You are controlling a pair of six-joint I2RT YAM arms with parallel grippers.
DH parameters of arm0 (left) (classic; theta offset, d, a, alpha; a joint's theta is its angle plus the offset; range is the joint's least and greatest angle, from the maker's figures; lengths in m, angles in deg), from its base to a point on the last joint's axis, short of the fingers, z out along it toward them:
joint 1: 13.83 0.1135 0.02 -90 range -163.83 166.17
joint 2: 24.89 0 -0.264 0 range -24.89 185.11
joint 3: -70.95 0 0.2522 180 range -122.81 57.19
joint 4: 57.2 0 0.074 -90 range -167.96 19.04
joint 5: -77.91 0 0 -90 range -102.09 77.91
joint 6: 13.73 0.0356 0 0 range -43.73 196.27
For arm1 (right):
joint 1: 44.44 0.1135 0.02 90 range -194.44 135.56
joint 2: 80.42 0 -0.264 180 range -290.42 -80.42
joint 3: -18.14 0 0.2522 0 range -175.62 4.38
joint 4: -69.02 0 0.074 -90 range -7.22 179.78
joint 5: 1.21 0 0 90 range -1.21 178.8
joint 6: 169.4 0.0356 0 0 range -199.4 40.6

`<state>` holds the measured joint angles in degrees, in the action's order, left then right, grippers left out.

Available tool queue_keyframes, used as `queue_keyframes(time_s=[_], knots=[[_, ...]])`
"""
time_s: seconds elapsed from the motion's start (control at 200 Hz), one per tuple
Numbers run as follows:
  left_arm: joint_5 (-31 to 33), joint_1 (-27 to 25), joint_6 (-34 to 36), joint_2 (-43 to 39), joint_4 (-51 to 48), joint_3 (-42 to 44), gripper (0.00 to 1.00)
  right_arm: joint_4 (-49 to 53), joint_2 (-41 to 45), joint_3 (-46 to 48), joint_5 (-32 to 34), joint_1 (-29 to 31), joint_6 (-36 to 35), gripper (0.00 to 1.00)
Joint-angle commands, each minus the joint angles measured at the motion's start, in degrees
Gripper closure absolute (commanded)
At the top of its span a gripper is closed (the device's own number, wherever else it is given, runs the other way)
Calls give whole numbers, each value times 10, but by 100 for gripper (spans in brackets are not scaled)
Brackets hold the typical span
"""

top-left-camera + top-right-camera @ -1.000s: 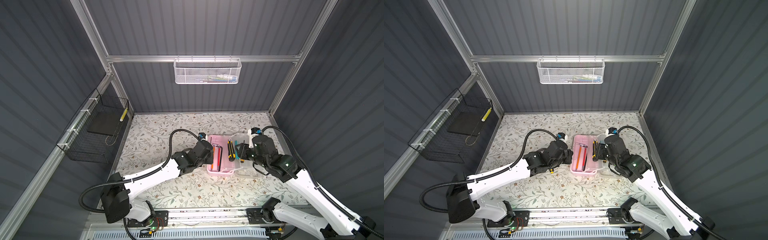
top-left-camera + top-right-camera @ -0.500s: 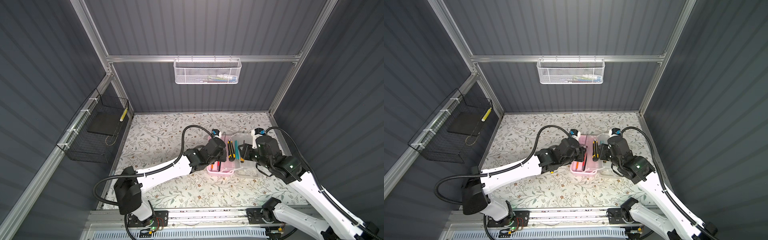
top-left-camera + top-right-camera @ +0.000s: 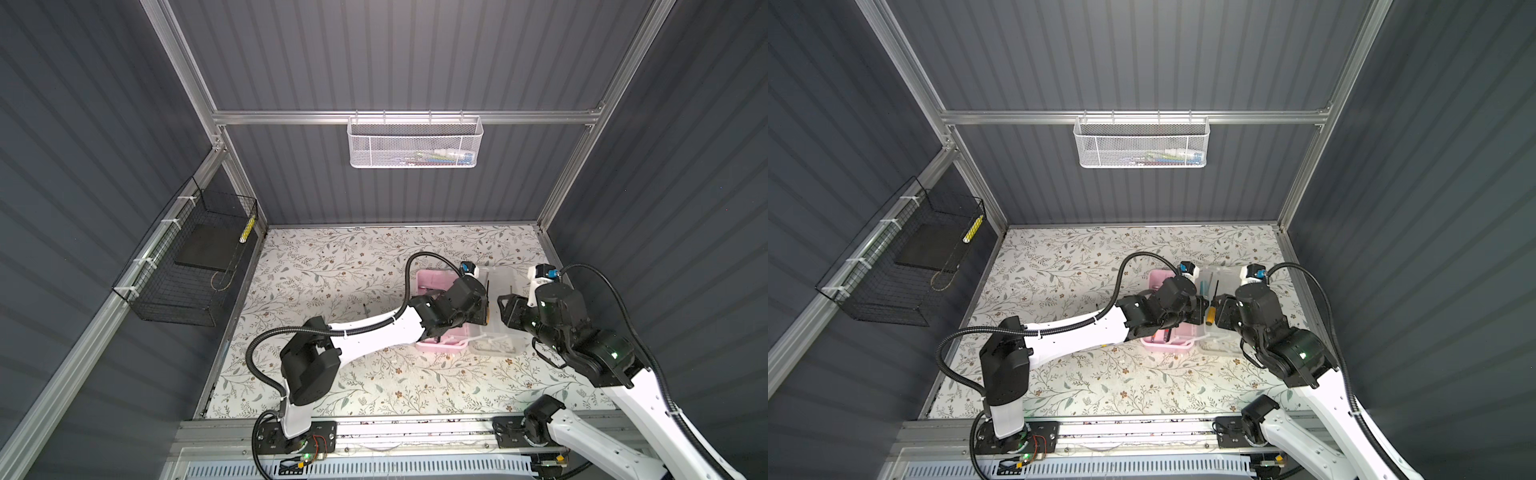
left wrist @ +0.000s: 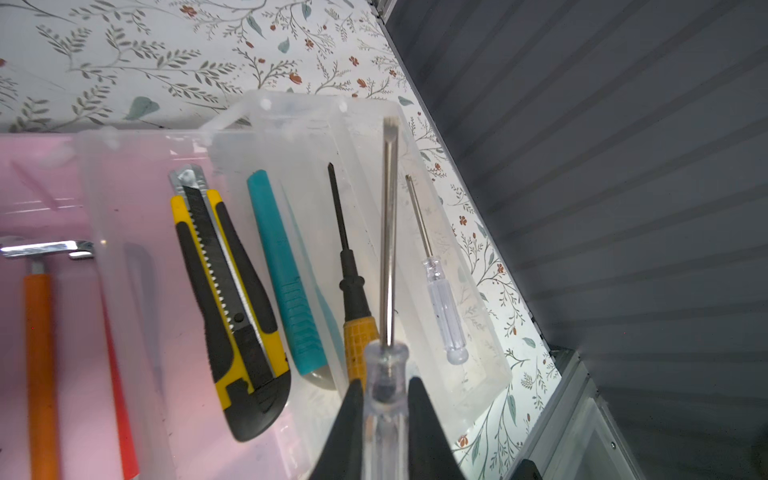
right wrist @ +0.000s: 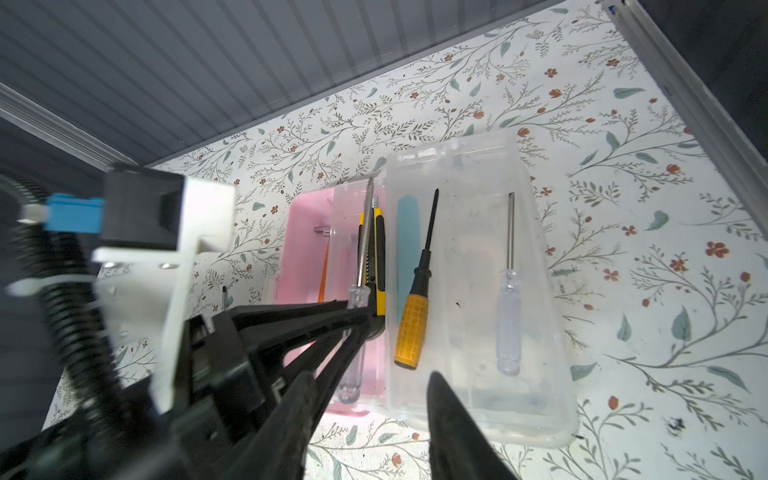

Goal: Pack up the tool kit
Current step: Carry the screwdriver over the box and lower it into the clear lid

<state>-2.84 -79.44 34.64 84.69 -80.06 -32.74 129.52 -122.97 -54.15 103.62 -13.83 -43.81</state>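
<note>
Pink tool kit (image 5: 309, 216), frosted lid (image 5: 478, 199) flat alongside; left end effector (image 4: 385, 384) tight around clear-handled screwdriver (image 4: 388, 232), right end effector (image 5: 370, 376) agape.

pink case (image 3: 432, 279) half hidden, basket contents (image 3: 441, 157) indistinct

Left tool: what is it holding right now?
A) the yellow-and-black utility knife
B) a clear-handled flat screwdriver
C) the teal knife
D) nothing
B: in the left wrist view the left tool is shut on the handle of the clear-handled screwdriver, whose flat tip points away from the camera.
</note>
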Motion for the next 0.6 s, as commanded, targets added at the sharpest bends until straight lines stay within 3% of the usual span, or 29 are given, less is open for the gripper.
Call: queue_keyframes(time_s=[0.0, 0.595], knots=[[-16, -3, -13, 21, 16, -30, 100, 21, 19, 6, 16, -4, 3, 54], [-41, -3, -60, 79, 31, -76, 100, 29, 39, 20, 16, -13, -6, 54]])
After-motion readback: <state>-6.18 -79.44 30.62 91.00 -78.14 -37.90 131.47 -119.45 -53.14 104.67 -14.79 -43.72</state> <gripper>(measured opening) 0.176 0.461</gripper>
